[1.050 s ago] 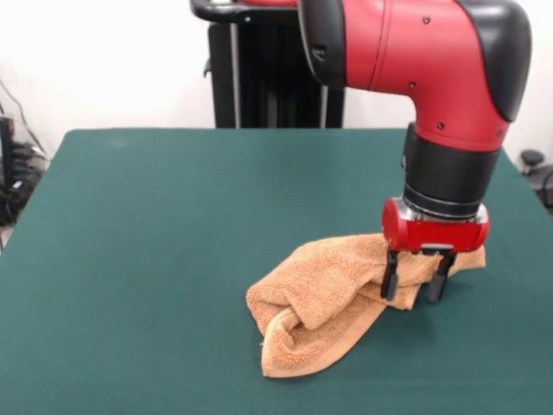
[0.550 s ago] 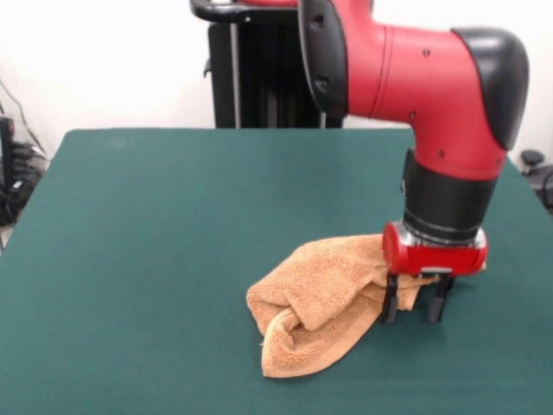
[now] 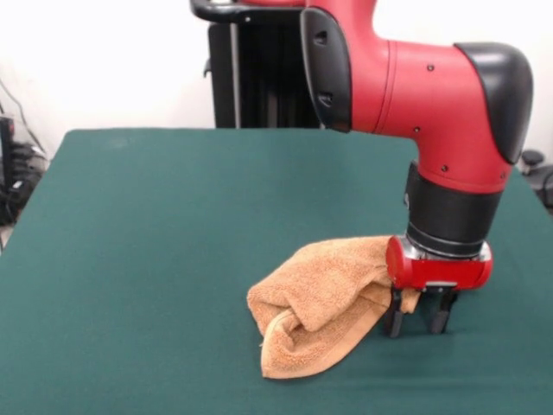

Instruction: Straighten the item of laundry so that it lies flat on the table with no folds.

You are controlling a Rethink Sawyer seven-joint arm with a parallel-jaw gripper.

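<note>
Front view showed towel (image 3: pixel 321 304) bunched and folded on table (image 3: pixel 155 242), gripper (image 3: pixel 420 322) fingers apart beside its right edge, gripping nothing; judged soft, light, limp, best pinched at a corner.

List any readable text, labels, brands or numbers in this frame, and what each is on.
None readable.
Arm and gripper: no lettering visible on the red or black shells.
Towel: no tag or print showing.
Table: plain green top, no markings.
</note>
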